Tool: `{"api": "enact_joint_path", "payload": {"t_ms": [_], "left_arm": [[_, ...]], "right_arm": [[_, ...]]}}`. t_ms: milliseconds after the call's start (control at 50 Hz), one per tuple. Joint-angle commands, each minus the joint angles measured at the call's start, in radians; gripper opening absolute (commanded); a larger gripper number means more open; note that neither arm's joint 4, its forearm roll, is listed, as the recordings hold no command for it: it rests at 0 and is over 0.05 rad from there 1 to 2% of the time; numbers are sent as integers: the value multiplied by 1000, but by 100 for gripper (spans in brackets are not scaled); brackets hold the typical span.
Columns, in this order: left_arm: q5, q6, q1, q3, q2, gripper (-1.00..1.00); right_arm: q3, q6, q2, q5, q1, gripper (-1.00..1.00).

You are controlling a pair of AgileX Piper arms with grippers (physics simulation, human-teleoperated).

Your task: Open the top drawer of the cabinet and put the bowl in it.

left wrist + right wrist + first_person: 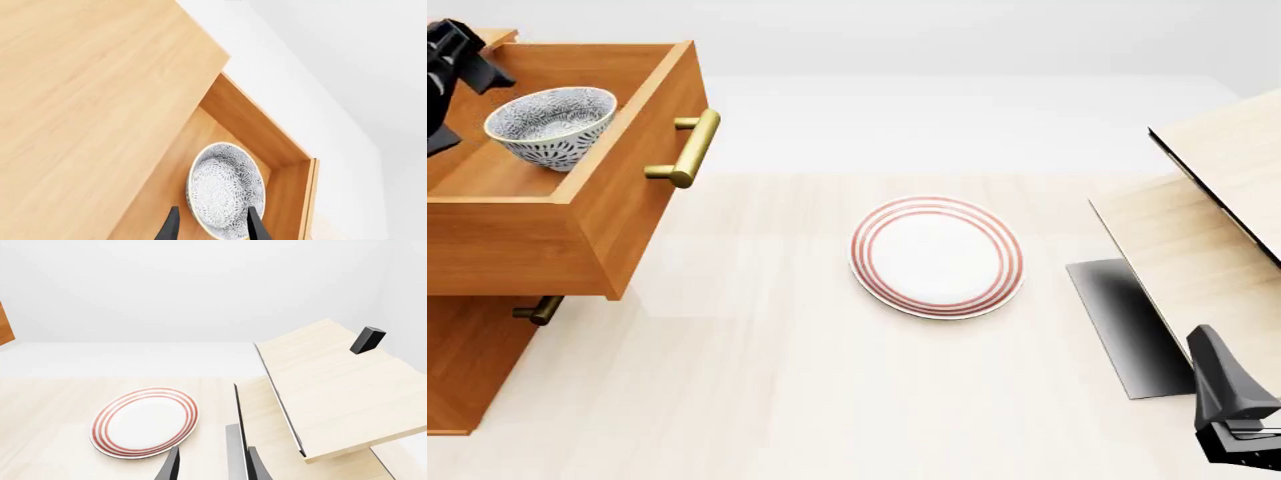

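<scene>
Left end effector [212, 227] over the open drawer, bowl at its fingers.

We note its fingers spread either side of the bowl [550, 124], at the near rim; whether they grip it or have let go, we cannot tell. We find the bowl upright inside the drawer [627, 175], pulled out of the cabinet [474, 375]. We judge the bowl rigid, glazed, likely slippery and breakable, best taken across the rim. Our left arm sits high at the drawer's back, pointing steeply down. Right end effector [212, 467] is parted, empty, low over the desk [774, 390], near the plate [937, 256] and pale structure [1208, 250].
</scene>
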Motion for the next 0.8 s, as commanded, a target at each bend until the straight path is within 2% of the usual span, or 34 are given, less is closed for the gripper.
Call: {"api": "enact_joint_path", "payload": {"t_ms": [20,320,700,800], "left_arm": [[88,23,-4,-55,-44,100],[219,46,-18,-136,-120,100],[464,99,-44,-298,-260,100],[494,112,-45,-324,-274,100]], "right_arm": [[0,-1,-2,0,0,100],[0,-1,-2,0,-1,100],[0,-1,-2,0,0,100],[0,-1,-2,0,0,100]]}}
